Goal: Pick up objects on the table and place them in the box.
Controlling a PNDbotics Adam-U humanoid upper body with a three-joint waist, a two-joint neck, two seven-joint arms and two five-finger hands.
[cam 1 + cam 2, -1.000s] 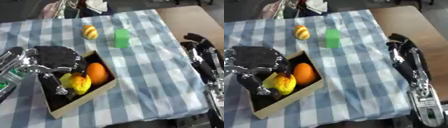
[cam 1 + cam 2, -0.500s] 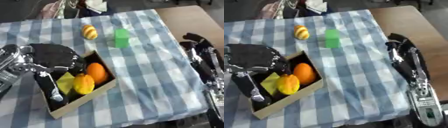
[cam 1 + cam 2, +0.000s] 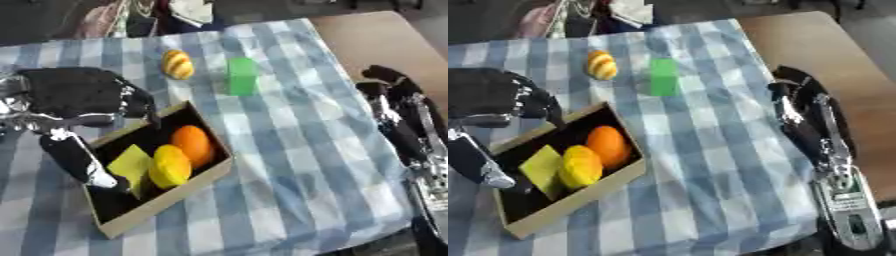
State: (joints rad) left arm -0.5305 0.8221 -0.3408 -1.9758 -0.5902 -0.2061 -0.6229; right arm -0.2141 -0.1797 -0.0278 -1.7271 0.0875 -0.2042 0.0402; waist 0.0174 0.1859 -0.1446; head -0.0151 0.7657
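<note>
Now the left robot hand (image 3: 74,100) is sitting farther left than 1 second ago, off the yellow fruit (image 3: 170,165), which is lying free in the box (image 3: 166,196). The box is holding 3 things: the yellow fruit, an orange (image 3: 192,144) touching it on the far side, and a yellow block (image 3: 129,163) to its left. The left robot hand is hovering open over the box's far-left corner, gripping nothing. On the checked surface (image 3: 289,150), a striped yellow object (image 3: 178,65) and a green block (image 3: 241,76) are waiting beyond the box. The right robot hand (image 3: 798,107) is resting open at the right edge.

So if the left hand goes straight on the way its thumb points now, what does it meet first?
Probably the box: the left hand hangs over its left end, thumb aimed down into it beside the yellow block. Depth is unclear.
</note>
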